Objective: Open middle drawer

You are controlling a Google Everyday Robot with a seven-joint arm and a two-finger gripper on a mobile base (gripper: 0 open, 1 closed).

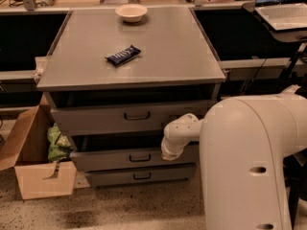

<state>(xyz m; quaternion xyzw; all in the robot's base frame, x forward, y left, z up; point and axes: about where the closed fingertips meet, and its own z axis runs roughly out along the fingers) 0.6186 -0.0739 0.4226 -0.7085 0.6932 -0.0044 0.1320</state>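
Front and centre on my feed: one grey metal cabinet, flat top, three drawers stacked.

Item 1, top drawer: tallest front. A dark gap shows between it and the cabinet top.

Item 2, middle drawer: medium-height front, second in the stack, directly under the top drawer. A small dark loop handle sits at its centre. A dark band of shadow lies above its upper edge, and the front stands slightly proud of the one below.

Item 3, bottom drawer: shortest front, just above the speckled floor.

Item 4, arm: a bulky white housing fills the lower right of my view, with a slimmer white link reaching left toward the cabinet.

Item 5, gripper: at the end of that link, pointing down, at the right part of the middle drawer's front, to the right of the loop handle and apart from it. It is nearly closed; I cannot tell whether it touches the drawer front.

On the cabinet top: one pale bowl near the far edge and one dark-wrapped snack bar, lying flat, left of centre.

Left of the cabinet, on the floor: one open cardboard box, with a green bag between it and the cabinet.

Upper right: one laptop on a neighbouring surface.
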